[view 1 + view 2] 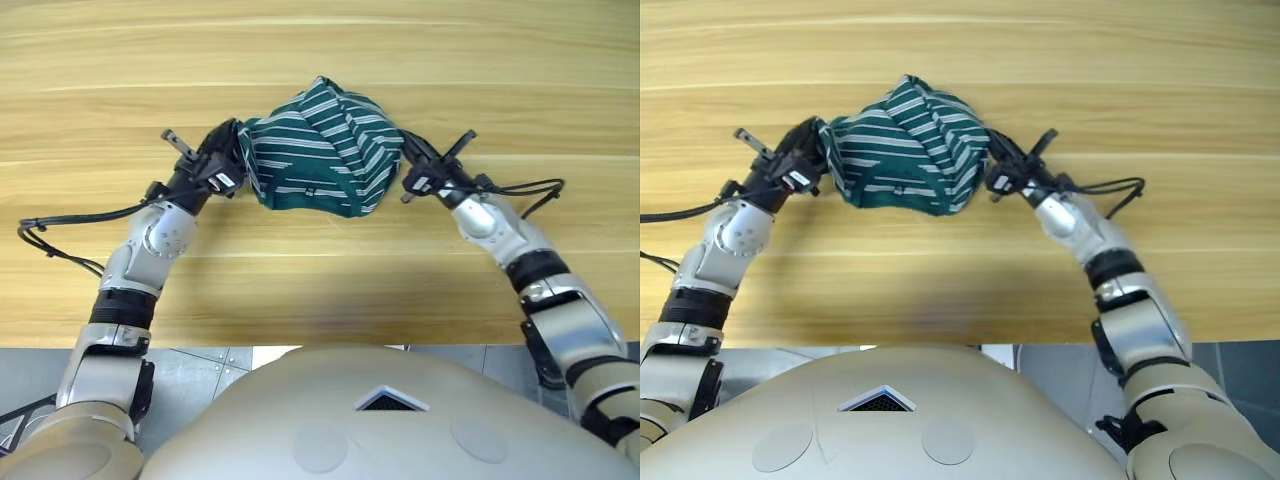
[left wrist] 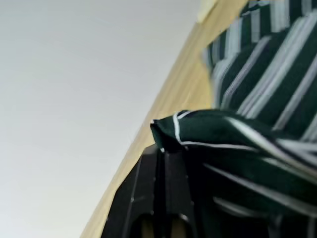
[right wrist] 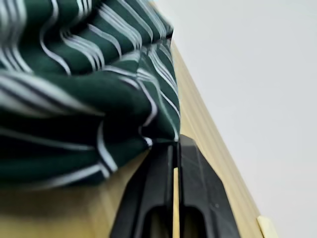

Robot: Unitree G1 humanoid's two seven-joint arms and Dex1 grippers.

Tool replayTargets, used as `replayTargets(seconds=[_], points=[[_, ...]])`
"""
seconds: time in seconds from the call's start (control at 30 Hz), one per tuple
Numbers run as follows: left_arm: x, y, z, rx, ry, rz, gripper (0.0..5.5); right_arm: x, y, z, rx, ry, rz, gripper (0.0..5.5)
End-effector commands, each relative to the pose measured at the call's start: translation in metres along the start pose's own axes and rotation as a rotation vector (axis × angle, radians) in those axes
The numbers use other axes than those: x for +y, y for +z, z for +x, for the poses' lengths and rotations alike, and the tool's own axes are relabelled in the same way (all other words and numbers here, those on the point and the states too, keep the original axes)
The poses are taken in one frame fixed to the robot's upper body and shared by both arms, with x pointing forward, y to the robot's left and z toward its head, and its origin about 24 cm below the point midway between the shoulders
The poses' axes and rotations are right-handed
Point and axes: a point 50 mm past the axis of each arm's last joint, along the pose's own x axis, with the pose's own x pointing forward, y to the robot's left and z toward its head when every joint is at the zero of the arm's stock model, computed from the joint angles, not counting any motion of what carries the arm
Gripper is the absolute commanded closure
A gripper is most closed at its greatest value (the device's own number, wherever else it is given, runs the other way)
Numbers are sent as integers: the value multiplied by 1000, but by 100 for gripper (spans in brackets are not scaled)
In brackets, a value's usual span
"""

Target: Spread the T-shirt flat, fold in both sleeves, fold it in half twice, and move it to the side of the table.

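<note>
In the upper middle of the head views, the green-and-white striped T-shirt (image 1: 320, 150) is a crumpled bundle over the wooden table (image 1: 300, 290), slung between the two arms. The left gripper (image 1: 238, 152) meets its left edge and the right gripper (image 1: 407, 158) its right edge, at about the same height in the frame. Each wrist view shows the dark fingers (image 2: 148, 188) (image 3: 198, 188) pressed together with a fold of striped cloth nipped at their tips, so both grippers are clamped on the shirt. The bundle's long axis runs left to right, straight along the line between the two grips. Its bulk humps towards the top of the frame and a loose hem curves towards the bottom. Whether that hem rests on the table or hangs just above it cannot be told. The shirt is far from flat, so spreading looks like the step in hand. Neither arm is nearer, so the opening probably depends on drawing the grips apart along that left-right line until the slack between them is gone.
</note>
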Motion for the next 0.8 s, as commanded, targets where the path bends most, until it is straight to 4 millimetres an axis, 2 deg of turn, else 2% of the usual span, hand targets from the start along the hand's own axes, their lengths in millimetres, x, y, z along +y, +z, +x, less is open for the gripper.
replayTargets(seconds=[0.03, 0.1, 0.23, 0.33, 0.43, 0.5, 0.6, 0.67, 0.73, 0.8], points=[[34, 13, -9, -118, 193, -114, 550, -49, 4, -24, -61, -142, 32, 548], [44, 16, -15, -168, 268, -199, 550, -60, 7, -34, -88, -180, 69, 548], [48, 20, -32, -246, 315, -317, 550, -68, 25, -46, -204, -198, 149, 548], [45, 37, -51, -365, 280, -387, 550, -69, 53, -62, -367, -154, 221, 548], [65, 54, -63, -521, 334, -468, 550, -90, 82, -67, -592, -191, 337, 548], [77, 54, -60, -563, 356, -497, 550, -100, 87, -60, -659, -199, 383, 548], [86, 46, -46, -579, 359, -521, 550, -107, 81, -37, -658, -207, 432, 548], [90, 42, -36, -583, 360, -536, 550, -111, 78, -13, -616, -217, 452, 548], [98, 27, -19, -503, 405, -549, 550, -112, 68, 11, -520, -229, 437, 548], [101, 3, 5, -344, 435, -544, 550, -110, 51, 37, -377, -231, 391, 548]])
